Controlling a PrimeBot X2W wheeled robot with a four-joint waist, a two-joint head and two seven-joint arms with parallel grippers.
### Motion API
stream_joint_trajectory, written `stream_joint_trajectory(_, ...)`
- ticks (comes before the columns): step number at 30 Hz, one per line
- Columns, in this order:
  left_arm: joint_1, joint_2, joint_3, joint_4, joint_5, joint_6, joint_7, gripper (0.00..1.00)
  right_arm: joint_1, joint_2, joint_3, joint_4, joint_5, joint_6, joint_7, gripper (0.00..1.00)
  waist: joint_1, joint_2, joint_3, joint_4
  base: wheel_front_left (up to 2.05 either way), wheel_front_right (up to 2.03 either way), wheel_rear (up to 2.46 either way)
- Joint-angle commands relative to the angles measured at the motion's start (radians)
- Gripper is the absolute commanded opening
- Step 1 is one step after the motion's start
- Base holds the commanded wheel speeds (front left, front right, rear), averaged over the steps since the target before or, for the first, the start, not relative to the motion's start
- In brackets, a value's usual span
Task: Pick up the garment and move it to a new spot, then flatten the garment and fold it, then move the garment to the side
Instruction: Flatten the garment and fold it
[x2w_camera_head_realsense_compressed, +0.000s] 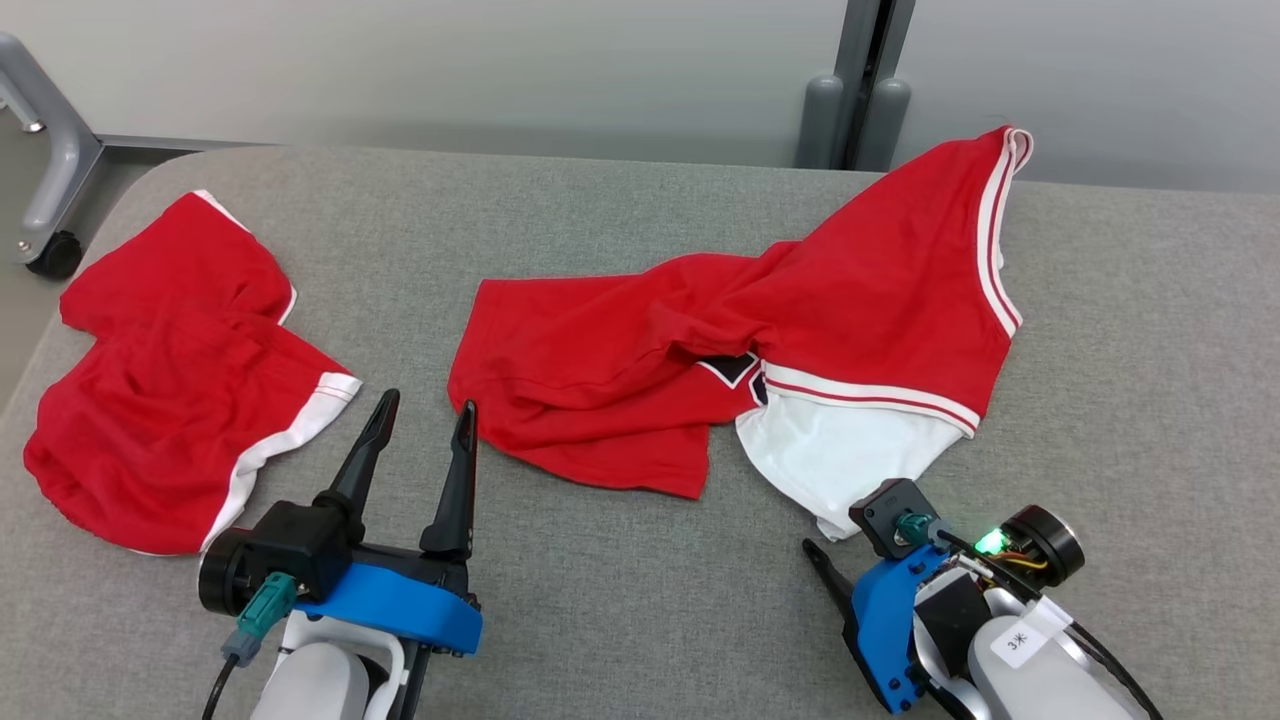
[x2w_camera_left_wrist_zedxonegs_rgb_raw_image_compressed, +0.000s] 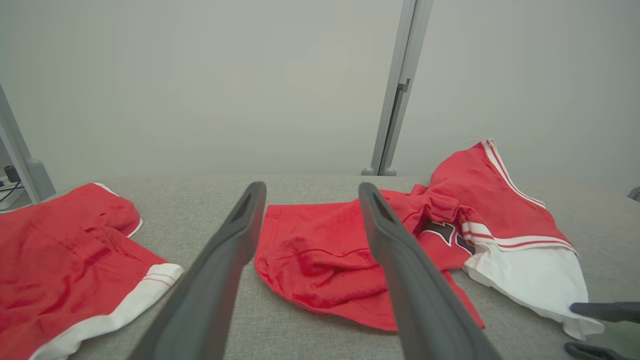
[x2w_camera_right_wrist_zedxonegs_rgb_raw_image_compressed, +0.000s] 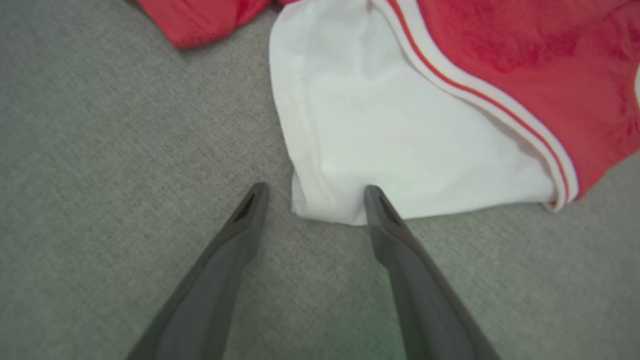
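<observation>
Left claw (x2w_camera_head_realsense_compressed: 429, 400) and right claw (x2w_camera_right_wrist_zedxonegs_rgb_raw_image_compressed: 315, 187) spread, empty; crumpled red-white jersey (x2w_camera_head_realsense_compressed: 620, 340) on nubbly grey cloth (x2w_camera_head_realsense_compressed: 600, 600).

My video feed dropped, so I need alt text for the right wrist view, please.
The open right pincer points at the white corner of a red garment with striped trim, lying on a grey table. One fingertip overlaps the white edge.

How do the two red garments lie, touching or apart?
Apart. The head view shows bare grey table between the left red garment and the red jersey.
</observation>
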Motion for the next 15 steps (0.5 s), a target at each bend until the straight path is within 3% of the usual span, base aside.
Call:
stream_joint_trajectory(1, -0.016, 0.002, -0.004, -0.002, -0.004, 0.003, -0.003, 1.00, -0.008, -0.001, -0.001, 0.015, -0.014, 0.000, 0.008, 1.00, 0.0001, 0.0000, 0.004, 0.004, 0.00, 0.00, 0.00)
stream_joint_trajectory(3, -0.019, 0.004, -0.005, -0.002, -0.004, 0.002, -0.003, 1.00, -0.024, -0.001, -0.001, 0.038, -0.022, 0.000, 0.013, 1.00, 0.0001, 0.0000, 0.010, 0.007, 0.00, 0.00, 0.00)
stream_joint_trajectory(4, -0.020, 0.004, -0.006, -0.003, -0.005, 0.001, -0.003, 1.00, -0.029, 0.000, -0.002, 0.048, -0.028, 0.000, 0.016, 0.84, 0.0001, 0.0000, 0.012, 0.008, 0.00, 0.00, 0.00)
stream_joint_trajectory(5, -0.019, 0.005, -0.006, -0.003, -0.005, 0.001, -0.003, 1.00, -0.035, 0.001, -0.006, 0.055, -0.033, 0.000, 0.016, 0.39, 0.0001, 0.0000, 0.014, 0.009, 0.00, 0.00, 0.00)
stream_joint_trajectory(6, -0.020, 0.005, -0.006, -0.003, -0.005, 0.001, -0.003, 1.00, -0.041, -0.001, -0.012, 0.064, -0.038, 0.000, 0.016, 0.00, 0.0001, 0.0000, 0.015, 0.010, 0.00, 0.00, 0.00)
stream_joint_trajectory(15, -0.001, 0.011, 0.007, -0.007, -0.005, 0.012, -0.003, 1.00, -0.009, -0.006, -0.142, 0.008, -0.012, -0.001, -0.009, 0.00, 0.0001, 0.0000, -0.003, -0.033, 0.00, 0.00, 0.00)
